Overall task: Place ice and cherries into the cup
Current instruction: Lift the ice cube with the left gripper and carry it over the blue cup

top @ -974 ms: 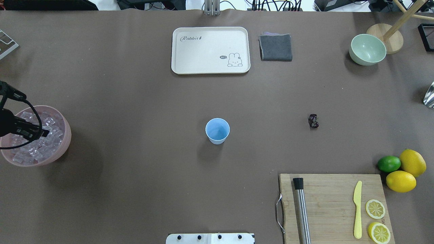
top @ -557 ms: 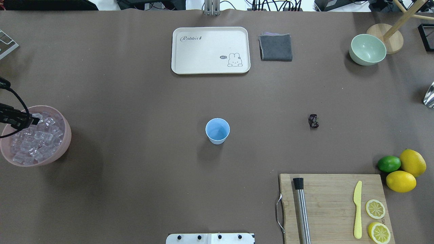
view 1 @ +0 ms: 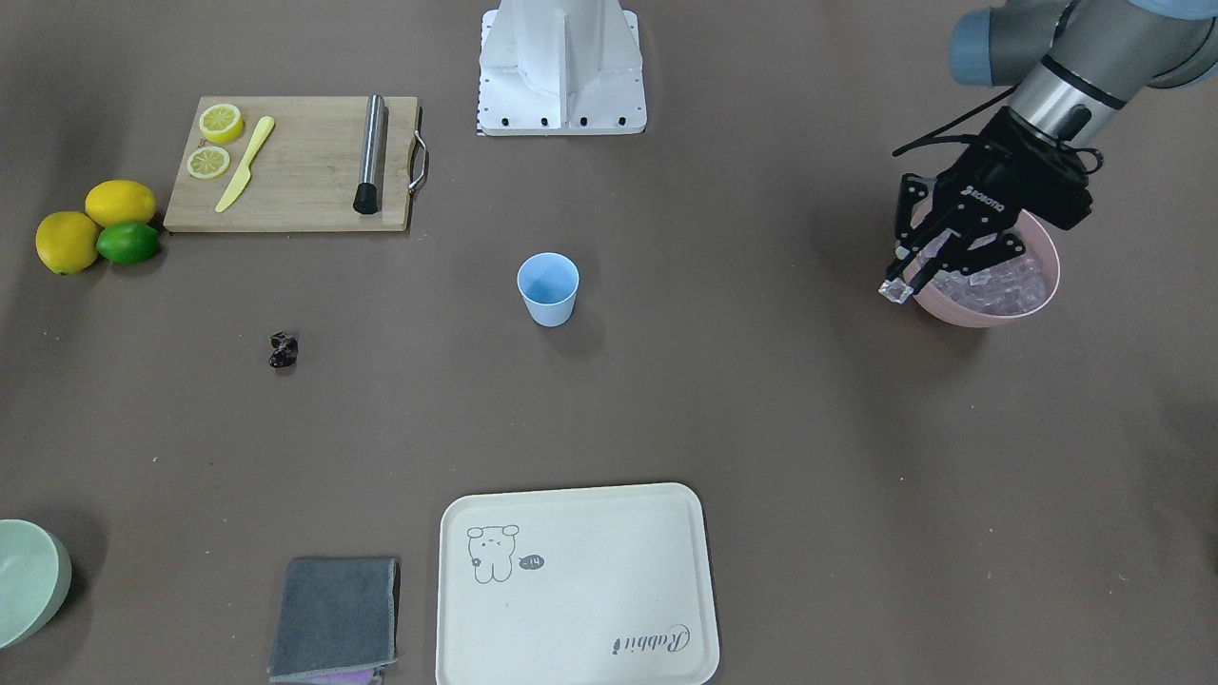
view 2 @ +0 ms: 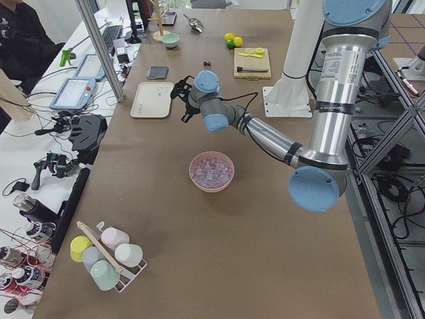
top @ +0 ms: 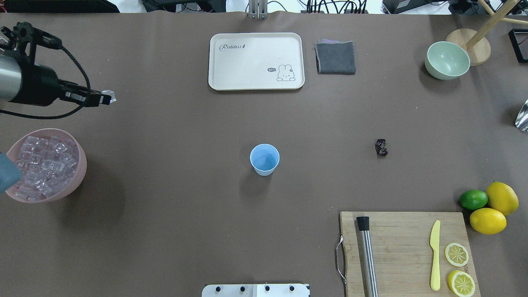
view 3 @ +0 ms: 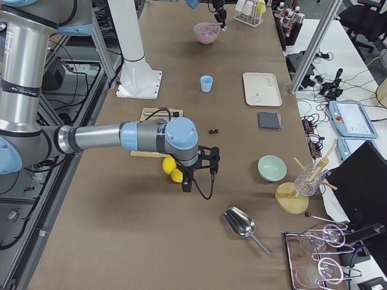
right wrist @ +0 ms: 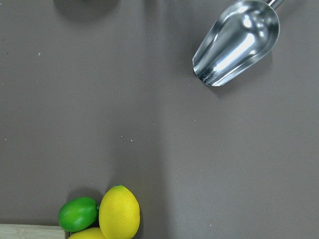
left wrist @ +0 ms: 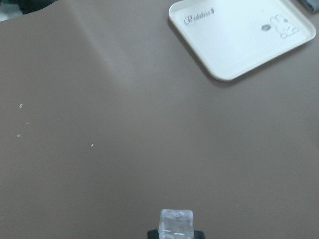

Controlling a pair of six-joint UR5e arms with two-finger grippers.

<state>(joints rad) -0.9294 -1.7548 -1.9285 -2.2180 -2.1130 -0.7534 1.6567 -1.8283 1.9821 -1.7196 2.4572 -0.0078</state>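
Observation:
The light blue cup [top: 264, 159] stands upright mid-table, also in the front view [view 1: 547, 288]. The dark cherries [top: 381, 147] lie on the table to its right. A pink bowl [top: 82, 166] at the left edge holds several cubes of ice [top: 39, 167]. My left gripper [top: 105, 98] hovers beyond the bowl, shut on one ice cube [top: 110, 97]; the cube [left wrist: 176, 222] shows clearly in the left wrist view. My right gripper [view 3: 195, 178] hangs high near the lemons, seen only in the exterior right view, and is open.
A white rabbit tray [top: 255, 61], grey cloth [top: 335, 57] and pale green bowl [top: 447, 60] sit at the far side. A cutting board [top: 406, 251] carries a muddler, yellow knife and lemon slices. Lemons [top: 501, 198], a lime [top: 473, 199] and a metal scoop [right wrist: 237, 42] lie at right.
My left gripper has lifted out of the pink bowl with an ice cube and moved toward the far side and slightly right. Nothing else has moved.

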